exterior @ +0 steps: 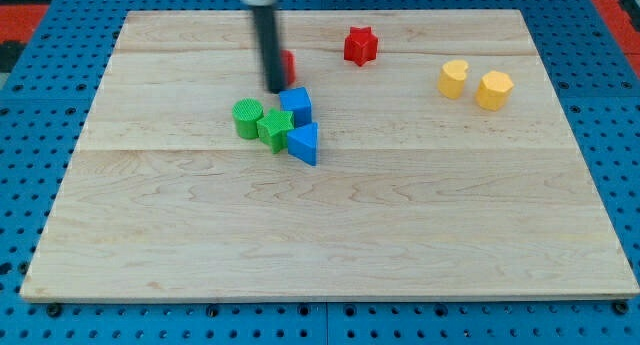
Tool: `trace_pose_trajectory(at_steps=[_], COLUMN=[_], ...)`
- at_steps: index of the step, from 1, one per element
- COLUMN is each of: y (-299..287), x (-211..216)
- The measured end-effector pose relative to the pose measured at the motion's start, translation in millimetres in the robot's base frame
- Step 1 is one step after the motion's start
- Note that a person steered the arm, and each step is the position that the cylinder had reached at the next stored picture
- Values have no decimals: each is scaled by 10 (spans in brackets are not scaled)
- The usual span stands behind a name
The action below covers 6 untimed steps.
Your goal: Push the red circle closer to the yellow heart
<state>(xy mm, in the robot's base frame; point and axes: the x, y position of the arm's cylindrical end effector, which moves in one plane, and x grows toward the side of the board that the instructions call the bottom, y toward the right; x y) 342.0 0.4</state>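
The red circle is mostly hidden behind my rod near the view's top centre; only its right edge shows. My tip is at the red circle's left side, just above the blue blocks. The yellow heart lies far to the view's right, with a yellow hexagon beside it. Whether the tip touches the red circle cannot be told.
A red star lies at the view's top, right of the rod. A green circle, a green star, a blue cube-like block and a blue triangle cluster below the tip. The wooden board sits on a blue pegboard.
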Motion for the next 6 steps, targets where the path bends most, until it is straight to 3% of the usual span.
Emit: trace_pose_trajectory(at_steps=[1,2,3,4,5,6], y=[-85,-844,-1134,-152,983,1077], x=[-20,-63,-418,-425,-101,-39])
